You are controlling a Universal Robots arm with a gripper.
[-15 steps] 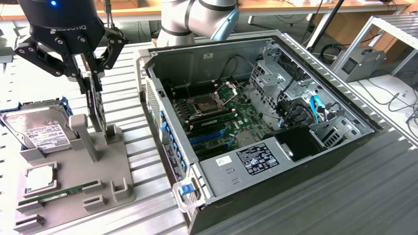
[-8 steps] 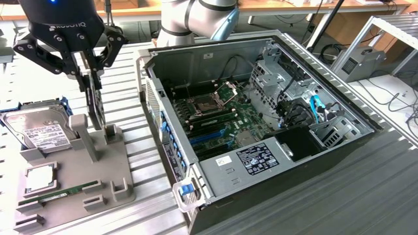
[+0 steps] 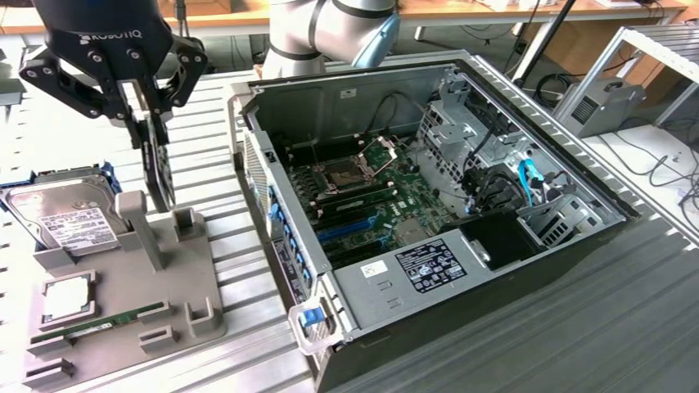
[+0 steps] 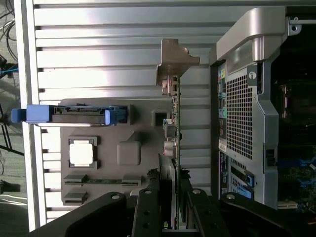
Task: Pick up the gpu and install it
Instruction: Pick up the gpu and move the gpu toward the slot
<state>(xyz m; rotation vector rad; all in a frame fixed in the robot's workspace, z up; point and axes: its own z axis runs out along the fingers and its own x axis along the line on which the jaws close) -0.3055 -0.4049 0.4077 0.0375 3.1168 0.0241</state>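
Hand [image 3: 150,124] on gpu [image 3: 162,176] — edge-on, half-hidden

— Where's the holder [image 3: 120,282]?
— On the table [image 3: 65,139], just beside the open computer case [image 3: 339,98], on the exterior view's left of it.
— What's on it?
— The hard drive [image 3: 65,217] is at the far end, then the processor chip [image 3: 65,299], and the memory stick [image 3: 98,325] is nearest the camera.
— And the graphics card [image 3: 162,176]?
— Upright, clamped in the gripper [image 3: 153,131], over the holder's edge that faces the case.
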